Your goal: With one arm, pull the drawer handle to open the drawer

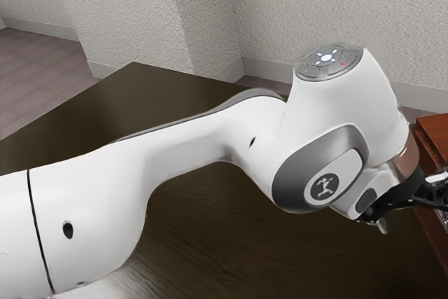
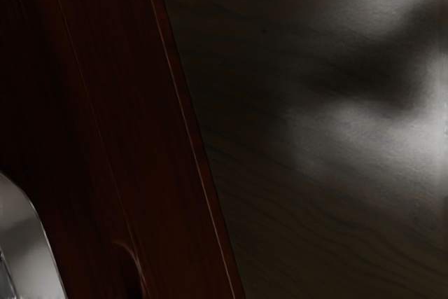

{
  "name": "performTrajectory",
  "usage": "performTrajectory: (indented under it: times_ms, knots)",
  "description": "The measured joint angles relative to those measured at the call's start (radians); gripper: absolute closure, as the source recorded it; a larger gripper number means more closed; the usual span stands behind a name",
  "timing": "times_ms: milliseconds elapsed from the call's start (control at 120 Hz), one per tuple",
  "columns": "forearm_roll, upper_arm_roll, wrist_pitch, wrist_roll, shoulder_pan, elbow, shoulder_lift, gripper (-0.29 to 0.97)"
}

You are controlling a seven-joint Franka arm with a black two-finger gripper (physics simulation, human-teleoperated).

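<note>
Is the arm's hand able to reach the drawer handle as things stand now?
Probably yes: the hand sits close to the drawer front, the metal handle shows just beside it, and nothing stands between them.

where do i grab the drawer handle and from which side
Grip the silver handle on its curved bar, which seems to stand off the dark red drawer front. Come at it from the table side, facing that front, where the gripper is, so the pull likely runs straight out.
</note>
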Motion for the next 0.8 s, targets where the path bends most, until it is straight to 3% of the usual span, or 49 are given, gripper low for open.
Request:
performTrajectory:
  times_ms: [317, 800]
  knots:
    - [0.007, 0.009, 0.021, 0.002, -0.007, -0.14, -0.114, 0.01]
    - [0.118, 0.014, 0.083, 0.006, -0.023, -0.376, -0.309, 0.01]
